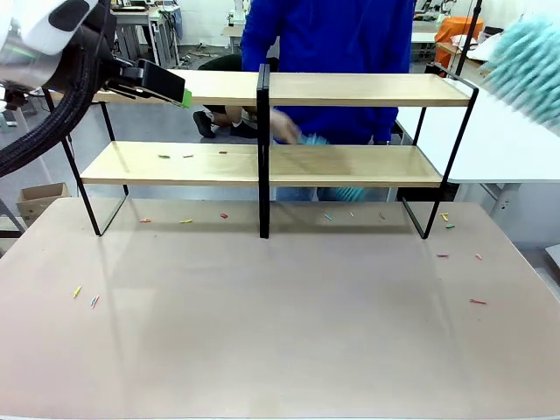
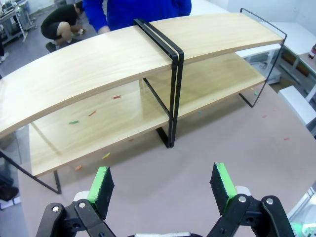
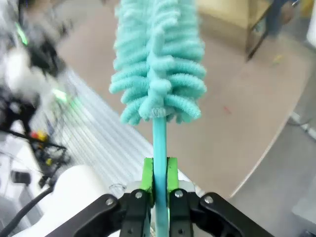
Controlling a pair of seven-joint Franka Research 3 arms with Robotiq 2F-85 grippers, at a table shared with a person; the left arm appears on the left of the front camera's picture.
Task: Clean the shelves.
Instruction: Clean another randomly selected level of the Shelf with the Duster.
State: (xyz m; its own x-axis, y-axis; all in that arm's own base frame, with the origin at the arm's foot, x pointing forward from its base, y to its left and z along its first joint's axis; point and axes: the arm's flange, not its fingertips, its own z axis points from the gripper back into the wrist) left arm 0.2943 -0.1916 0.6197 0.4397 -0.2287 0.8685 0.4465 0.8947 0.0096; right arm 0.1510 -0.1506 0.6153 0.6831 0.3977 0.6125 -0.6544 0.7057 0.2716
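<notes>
Clamping the thin handle of a fluffy teal chenille duster point(image 3: 158, 64) between its green pads, the right gripper point(image 3: 159, 173) is clenched tight. From the front, the duster's head hangs high at the right, beyond the end of the shelves point(image 1: 350, 89), a wide two-tier rack of light wooden boards on a thin black metal frame, and touches neither board. The left gripper point(image 2: 165, 180) is released, jaws wide and empty, hovering near the left end of the upper board. The rack stands at the far side of the large beige-brown tabletop point(image 1: 280, 350). Small coloured scraps point(image 1: 175, 156) lie on the left half of the lower board, and more are scattered on the tabletop under and before the rack; the upper board looks bare. A person's blurred hand point(image 1: 284, 127) is near the lower board by the centre post. I judge the cleaning partway: the lower board's left half is yet to be swept.
</notes>
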